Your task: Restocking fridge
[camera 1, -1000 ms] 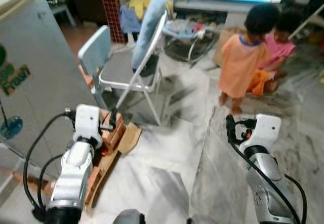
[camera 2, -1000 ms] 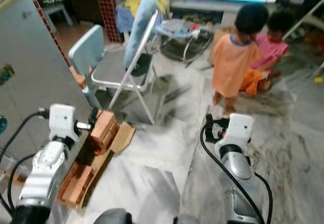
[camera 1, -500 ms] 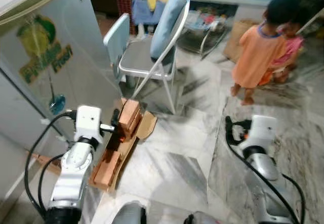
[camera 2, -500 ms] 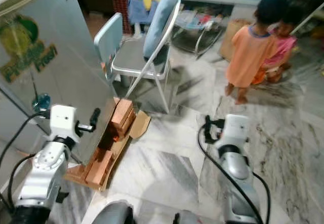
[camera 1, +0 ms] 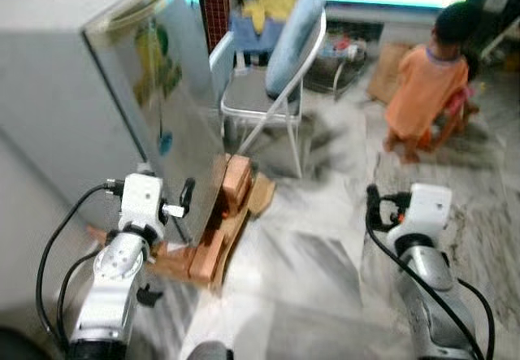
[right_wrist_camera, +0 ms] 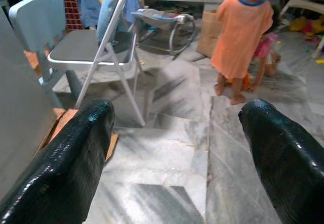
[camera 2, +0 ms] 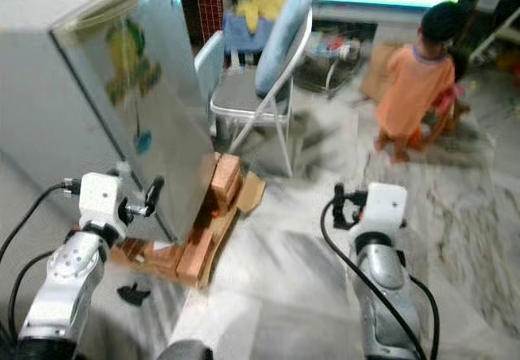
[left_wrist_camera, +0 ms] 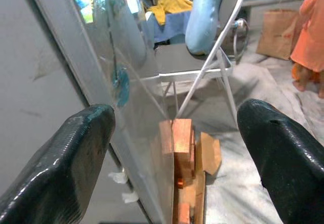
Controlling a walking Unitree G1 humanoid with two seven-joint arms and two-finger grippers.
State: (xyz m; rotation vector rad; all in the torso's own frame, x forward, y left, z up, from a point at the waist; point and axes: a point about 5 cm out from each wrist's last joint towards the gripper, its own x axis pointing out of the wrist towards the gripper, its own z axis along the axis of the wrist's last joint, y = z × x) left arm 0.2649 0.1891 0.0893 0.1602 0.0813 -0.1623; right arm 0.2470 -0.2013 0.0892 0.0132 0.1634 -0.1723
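Grey fridge (camera 2: 97, 108), front door marked with a green and yellow sticker and a small blue spot. Orange-brown bricks (camera 1: 236, 183) and tan cardboard at its base. Pale marble floor (right_wrist_camera: 167, 158), streaked with grey veins. Folding chair (camera 1: 280, 100) in silver metal with a grey seat and a light blue cushion. Yellow cloth (left_wrist_camera: 174, 4) over blue behind it. Red brick pillar (camera 1: 214, 2). Orange shirt on a person (right_wrist_camera: 240, 29). Black fingers (left_wrist_camera: 76, 153) on the left hand, silver arms with white wrists.
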